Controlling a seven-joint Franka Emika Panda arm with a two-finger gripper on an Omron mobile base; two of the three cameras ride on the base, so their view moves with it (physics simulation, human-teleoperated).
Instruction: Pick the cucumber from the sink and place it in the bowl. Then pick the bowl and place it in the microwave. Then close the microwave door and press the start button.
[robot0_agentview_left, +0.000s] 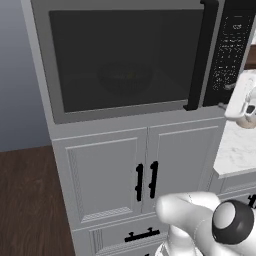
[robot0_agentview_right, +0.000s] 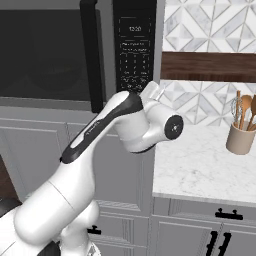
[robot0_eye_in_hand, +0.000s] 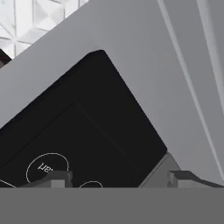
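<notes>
We are at the last step: pressing start.
The microwave door (robot0_agentview_left: 125, 60) is shut, and the bowl (robot0_agentview_left: 125, 76) shows dimly behind its glass. Our hand (robot0_eye_in_hand: 116, 178) is empty, fingers apart, right at the black keypad (robot0_eye_in_hand: 83, 135). Next we must push the round start button (robot0_eye_in_hand: 47, 168).

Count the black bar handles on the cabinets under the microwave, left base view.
3. Two upright handles, and, sit side by side where the two doors meet; one horizontal handle is on the drawer below. The arm may hide more.
</notes>
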